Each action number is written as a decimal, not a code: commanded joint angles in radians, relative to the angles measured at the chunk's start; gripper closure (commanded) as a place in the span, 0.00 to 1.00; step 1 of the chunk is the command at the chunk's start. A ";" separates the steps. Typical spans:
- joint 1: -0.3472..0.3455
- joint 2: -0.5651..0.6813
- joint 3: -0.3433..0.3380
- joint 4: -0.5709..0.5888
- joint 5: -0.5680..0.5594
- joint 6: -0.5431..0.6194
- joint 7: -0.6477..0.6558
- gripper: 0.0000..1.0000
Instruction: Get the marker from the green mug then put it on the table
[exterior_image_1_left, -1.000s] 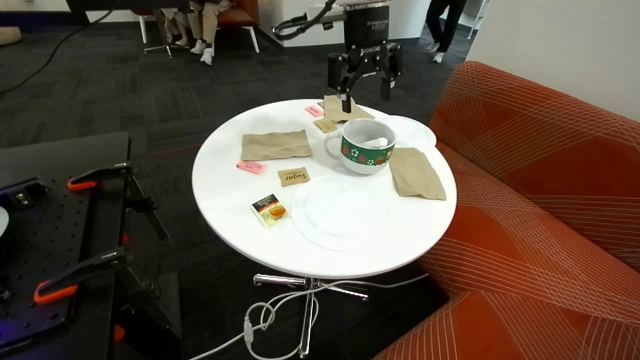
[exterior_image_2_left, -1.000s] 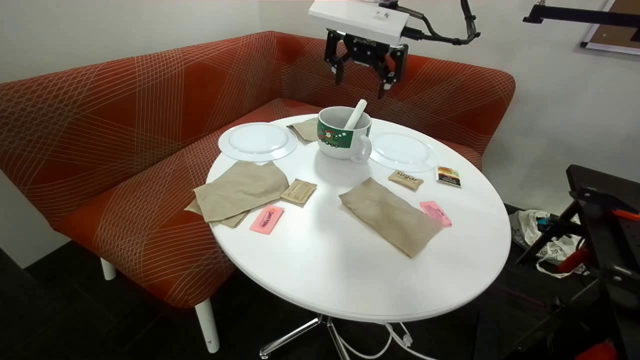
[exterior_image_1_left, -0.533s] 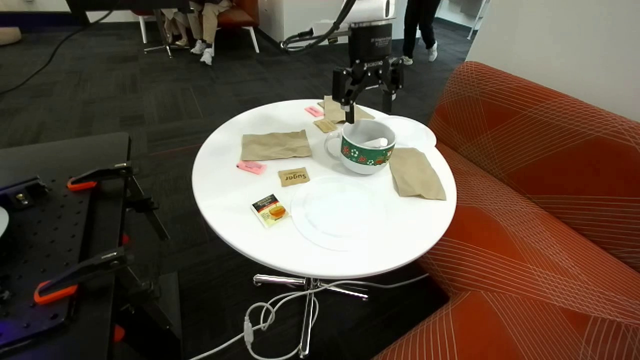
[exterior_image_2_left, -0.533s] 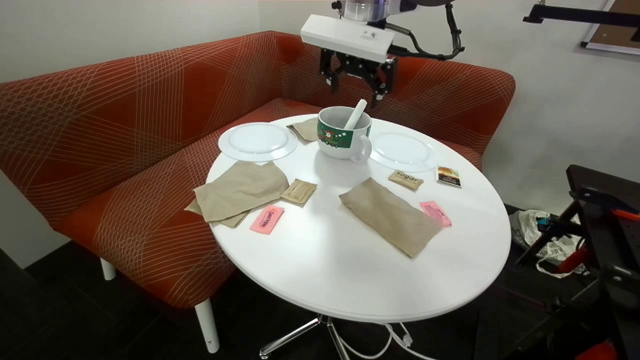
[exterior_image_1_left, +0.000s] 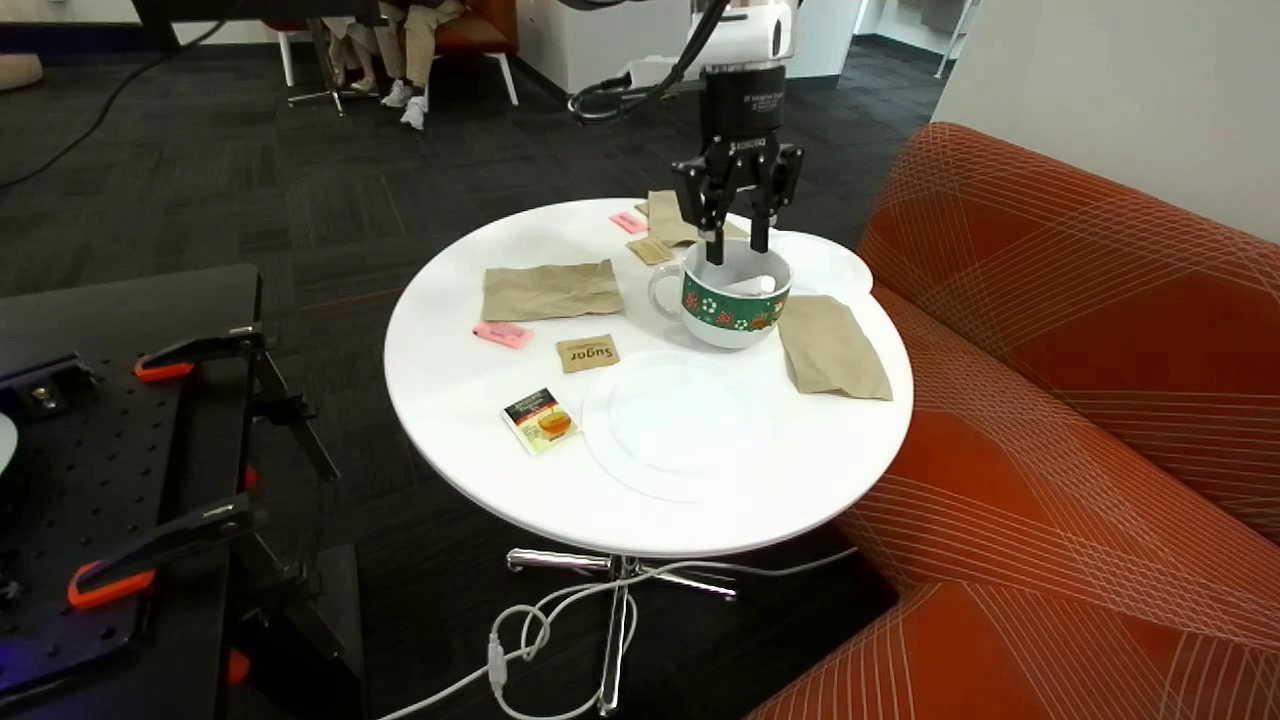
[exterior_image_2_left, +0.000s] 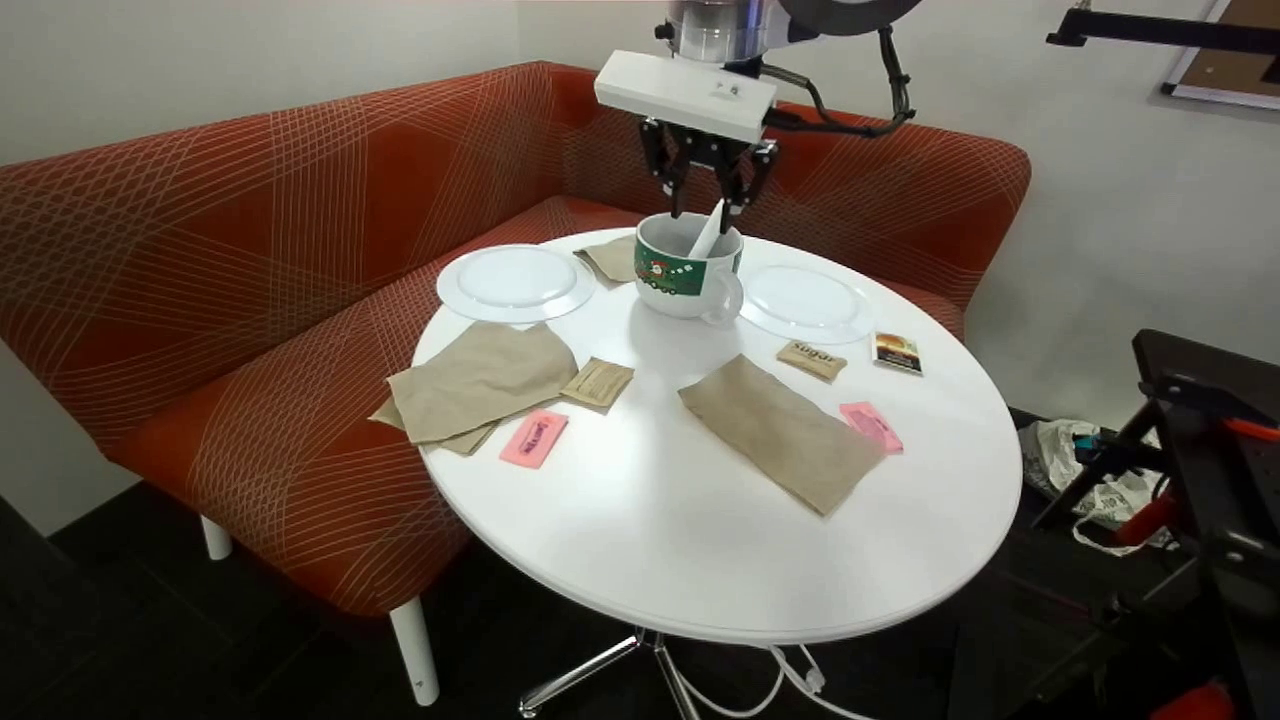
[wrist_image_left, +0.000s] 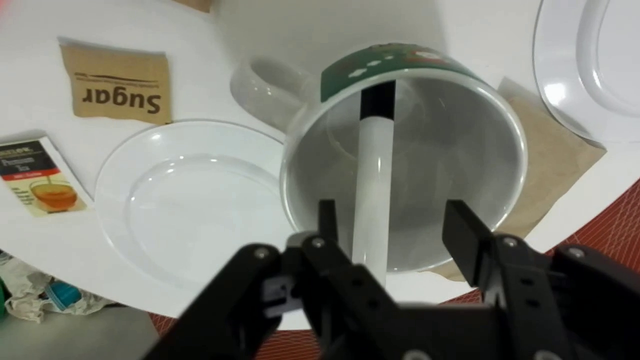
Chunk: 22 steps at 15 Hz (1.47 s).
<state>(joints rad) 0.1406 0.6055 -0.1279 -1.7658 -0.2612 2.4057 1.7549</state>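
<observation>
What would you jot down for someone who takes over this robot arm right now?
End effector: open at the mouth of the mug, jaws on either side of the marker in the wrist view, gripping nothing.
Marker: leaning in the mug, black end down, white end above the rim.
Mug: upright on the table.
Done: end effector lined up; nothing lifted yet.
Left: close on the marker, lift it out, lay it on the table.

Blk gripper (exterior_image_1_left: 737, 248) w/ silver screws (wrist_image_left: 510, 242), wht lettering (exterior_image_1_left: 748, 145); wht boxy housing (exterior_image_2_left: 685, 95), blk cable (exterior_image_1_left: 695, 52).
</observation>
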 joint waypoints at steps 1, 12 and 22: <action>0.007 0.029 -0.011 0.050 0.030 -0.044 -0.017 0.35; -0.007 0.094 -0.016 0.128 0.053 -0.086 -0.029 0.35; -0.013 0.163 -0.021 0.209 0.071 -0.142 -0.035 0.58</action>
<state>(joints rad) 0.1271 0.7401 -0.1433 -1.6140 -0.2156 2.3163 1.7501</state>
